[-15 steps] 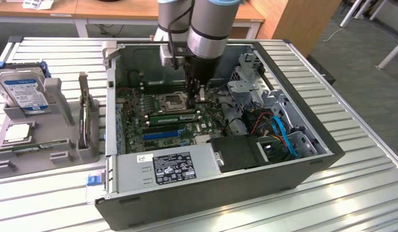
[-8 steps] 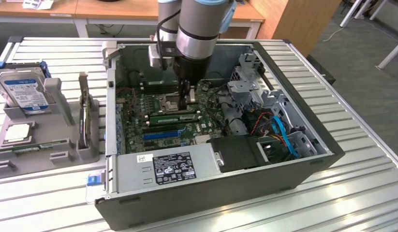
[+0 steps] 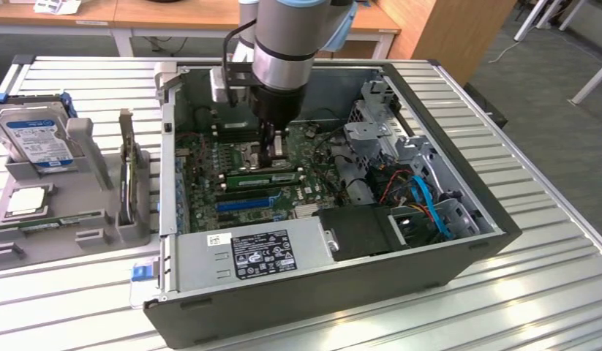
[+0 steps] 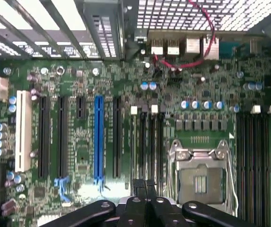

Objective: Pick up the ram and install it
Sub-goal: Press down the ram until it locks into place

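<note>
One ram (image 3: 265, 176) stick lies in its slot below the gripper (image 3: 278, 155); with fingers (image 4: 144, 189) together, uneven pressing could leave it half-seated.

Arm (image 3: 286, 44): cut off by the upper picture edge in the exterior view; upper links out of frame.
Tool (image 4: 145, 189): only the dark finger bases and tips show, cut by the picture edge in the wrist view.
Ram (image 3: 265, 176): directly under the tool, partly covered by it; whether it sits fully in its slot cannot be told.
Power supply label (image 3: 265, 252): print too small to read.
Hard drive (image 3: 32, 135): well apart from the tool, label text unreadable.
Counter (image 3: 535, 292): runs out past the frame edges.
</note>
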`<state>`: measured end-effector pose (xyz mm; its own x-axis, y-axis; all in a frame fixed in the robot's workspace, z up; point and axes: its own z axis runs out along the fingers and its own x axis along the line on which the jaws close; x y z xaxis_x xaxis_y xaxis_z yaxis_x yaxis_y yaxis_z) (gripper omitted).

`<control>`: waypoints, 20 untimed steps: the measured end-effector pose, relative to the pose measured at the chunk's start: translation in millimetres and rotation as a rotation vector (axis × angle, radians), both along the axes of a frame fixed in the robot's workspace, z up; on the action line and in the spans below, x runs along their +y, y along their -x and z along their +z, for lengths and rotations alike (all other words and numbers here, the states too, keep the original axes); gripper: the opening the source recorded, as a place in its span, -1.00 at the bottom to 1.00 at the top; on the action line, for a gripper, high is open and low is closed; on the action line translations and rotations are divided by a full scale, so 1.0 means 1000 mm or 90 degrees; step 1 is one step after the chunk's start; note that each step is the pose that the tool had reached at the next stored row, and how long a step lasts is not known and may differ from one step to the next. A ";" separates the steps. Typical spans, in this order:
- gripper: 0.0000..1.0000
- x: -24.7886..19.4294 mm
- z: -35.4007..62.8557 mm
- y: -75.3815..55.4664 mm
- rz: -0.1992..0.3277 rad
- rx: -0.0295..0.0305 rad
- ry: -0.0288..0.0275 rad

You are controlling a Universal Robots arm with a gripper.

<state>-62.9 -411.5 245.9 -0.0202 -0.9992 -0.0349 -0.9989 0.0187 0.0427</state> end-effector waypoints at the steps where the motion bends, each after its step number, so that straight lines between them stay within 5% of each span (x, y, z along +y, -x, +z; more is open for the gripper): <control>1: -0.80 0.0001 -0.0001 0.002 0.000 0.0000 0.0000; 13: -0.80 0.0010 -0.0012 0.026 -0.001 0.0000 0.0000; 20: -0.80 0.0010 -0.0012 0.027 -0.001 0.0000 0.0000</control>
<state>-90.3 -410.4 244.7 -0.0215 -0.9992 -0.0349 -0.9989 0.0200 0.0428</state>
